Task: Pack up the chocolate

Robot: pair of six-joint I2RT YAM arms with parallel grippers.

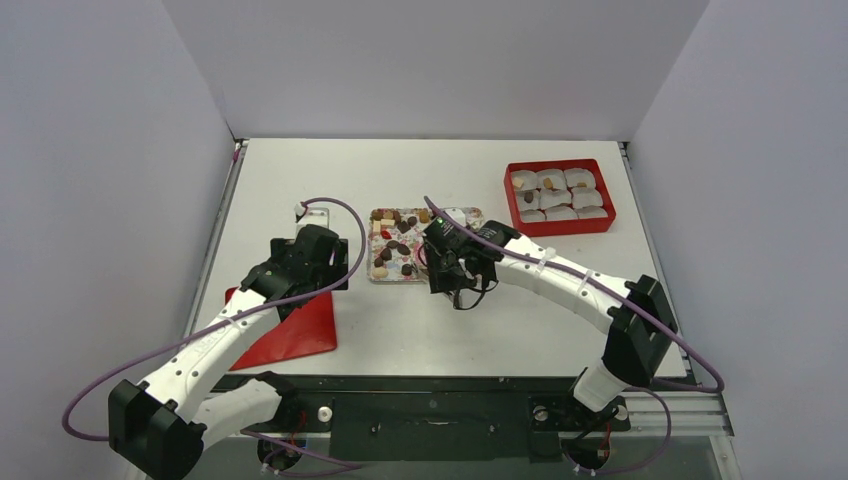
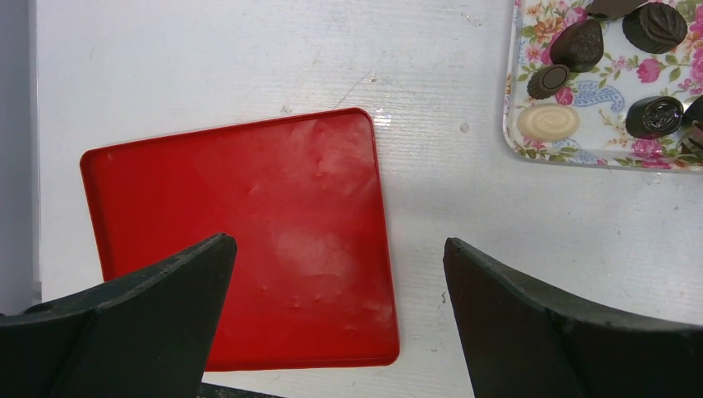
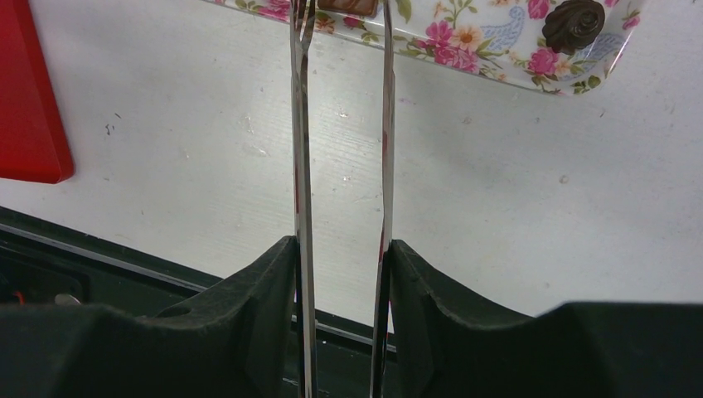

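The picking step is in hand; the right gripper (image 3: pixel 341 257) has its jaws partly closed, clamped on a pair of thin metal tongs (image 3: pixel 300 166), whose tips reach the near rim of the flowered tray (image 3: pixel 464 50) and straddle a brown piece (image 3: pixel 340 4); whether it is pinched I cannot tell, the view cuts it off. The loose chocolates (image 1: pixel 395 245) lie scattered on that tray. The red box (image 1: pixel 560 196) of paper cups, a few already filled, sits well right of the tray and farther back. The left gripper (image 2: pixel 337 245) hangs spread wide and empty over a red lid (image 2: pixel 249 207) left of the tray. Next, I judge, comes a gentle squeeze, a clean lift and a carry to an empty cup.
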